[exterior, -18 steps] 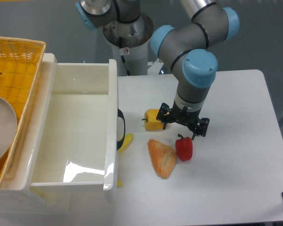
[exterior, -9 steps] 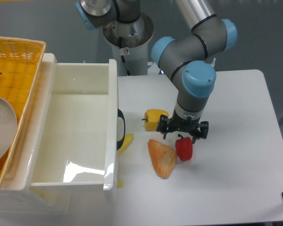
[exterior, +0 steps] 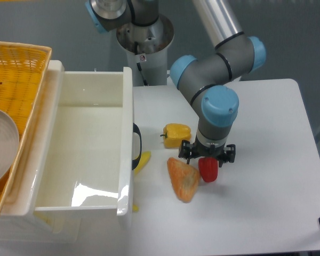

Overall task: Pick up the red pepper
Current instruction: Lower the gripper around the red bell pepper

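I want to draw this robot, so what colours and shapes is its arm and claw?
The arm is made of fat grey tubes with a shiny silver one up top. Its round joints wear light blue caps. The claw is small, black and spiky-looking. A thin black cable runs down the white base behind.

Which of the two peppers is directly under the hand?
The red pepper. The hand sits right over its top, hiding the stem, beside the orange wedge-shaped item. The yellow pepper lies uncovered, up and to the left.
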You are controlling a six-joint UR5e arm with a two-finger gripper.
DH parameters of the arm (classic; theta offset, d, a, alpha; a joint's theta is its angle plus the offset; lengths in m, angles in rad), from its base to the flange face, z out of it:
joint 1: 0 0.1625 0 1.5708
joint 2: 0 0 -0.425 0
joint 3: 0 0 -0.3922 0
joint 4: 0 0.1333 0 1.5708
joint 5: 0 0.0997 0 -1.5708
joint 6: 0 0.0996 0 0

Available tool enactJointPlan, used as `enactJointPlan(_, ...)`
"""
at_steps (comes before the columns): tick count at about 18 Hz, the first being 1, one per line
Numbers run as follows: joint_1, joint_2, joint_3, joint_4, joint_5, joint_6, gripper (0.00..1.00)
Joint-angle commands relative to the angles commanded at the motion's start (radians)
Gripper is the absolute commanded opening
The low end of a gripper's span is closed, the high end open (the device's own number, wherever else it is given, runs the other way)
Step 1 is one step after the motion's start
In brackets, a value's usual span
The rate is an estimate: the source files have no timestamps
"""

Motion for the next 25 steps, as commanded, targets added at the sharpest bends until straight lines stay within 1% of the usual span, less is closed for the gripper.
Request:
enactJointPlan(2, 0.000, -0.011, 0.003, 0.020, -0.003, 0.002, 1.00)
enactJointPlan(8, 0.008, -0.026, 0.002, 0.022, -0.002, 0.008, 1.00)
enactJointPlan(11, 0.023, -0.031, -0.003, 0.020, 0.002, 0.035, 1.00)
enactJointPlan(16, 0.043, -0.038, -0.011, 0.020, 0.000, 0.040, 1.00)
enactJointPlan(19, 0.043, -0.043, -0.029, 0.022, 0.002, 0.038, 1.00)
enactJointPlan(25, 0.041, -0.052, -0.029, 0.022, 0.002, 0.032, 1.00)
